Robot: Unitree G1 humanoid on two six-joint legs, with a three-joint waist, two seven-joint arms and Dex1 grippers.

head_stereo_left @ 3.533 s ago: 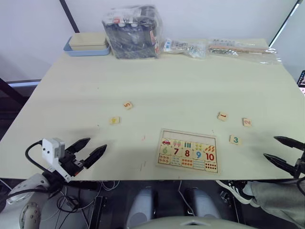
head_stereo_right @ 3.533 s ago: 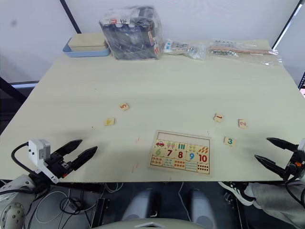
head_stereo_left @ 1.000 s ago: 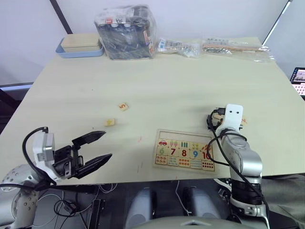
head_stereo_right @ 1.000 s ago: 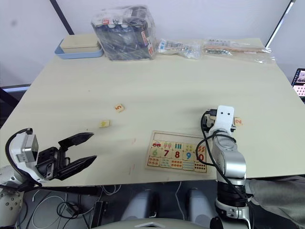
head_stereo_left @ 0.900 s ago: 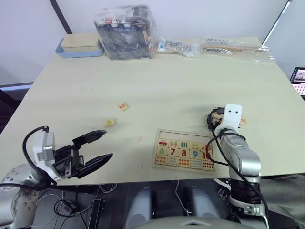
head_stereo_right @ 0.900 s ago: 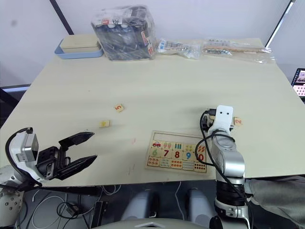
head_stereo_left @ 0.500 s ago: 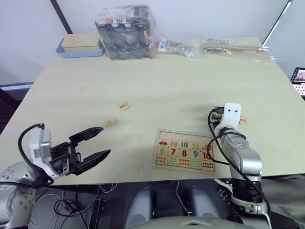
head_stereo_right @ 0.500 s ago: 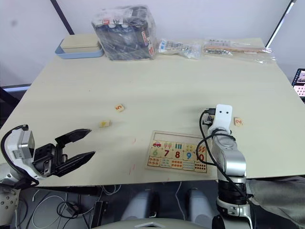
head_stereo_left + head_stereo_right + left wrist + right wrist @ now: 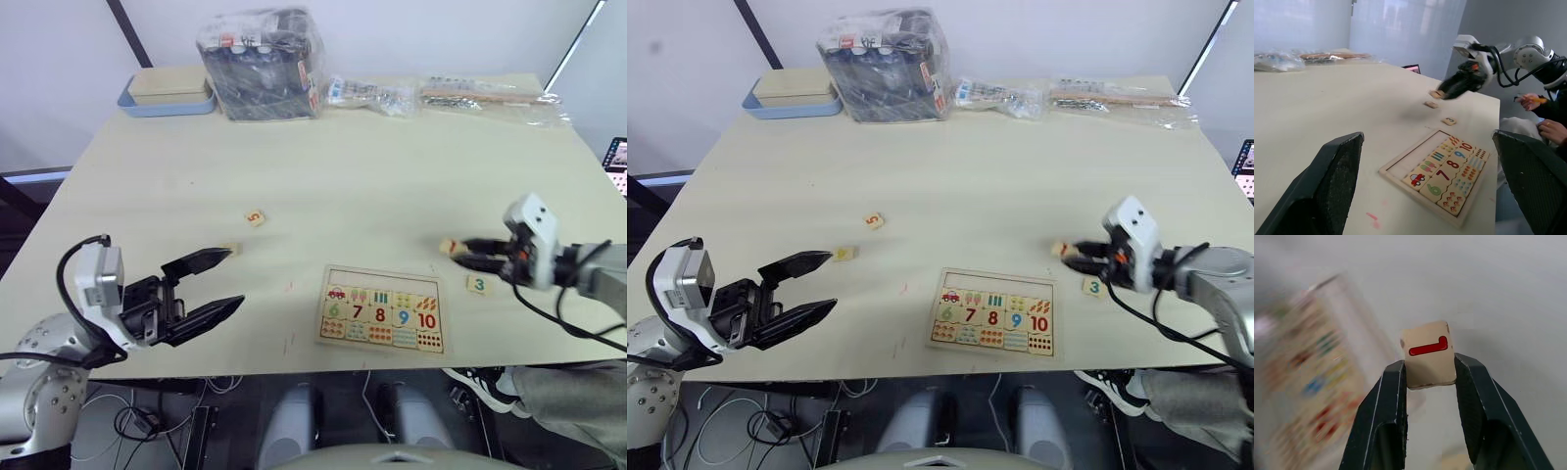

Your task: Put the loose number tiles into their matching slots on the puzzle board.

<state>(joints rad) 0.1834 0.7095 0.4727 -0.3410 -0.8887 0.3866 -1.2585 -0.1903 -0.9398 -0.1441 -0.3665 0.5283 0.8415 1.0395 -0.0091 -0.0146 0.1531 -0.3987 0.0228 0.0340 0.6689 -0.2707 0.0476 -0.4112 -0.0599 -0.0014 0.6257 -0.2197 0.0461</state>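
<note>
Left gripper (image 9: 217, 282) spread wide, empty, hovering near pale-wood 5 tile (image 9: 255, 217) | flat pale-wood puzzle board (image 9: 383, 308) at table's near edge | right gripper (image 9: 458, 251) clamping red 1 tile (image 9: 1428, 353) above table | green 3 tile (image 9: 478, 285) just beside board

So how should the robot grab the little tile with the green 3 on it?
The 3 tile lies flat on the table beside the puzzle board. Probably best to come straight down from above and pinch two opposite side edges, since its faces can't be reached.
</note>
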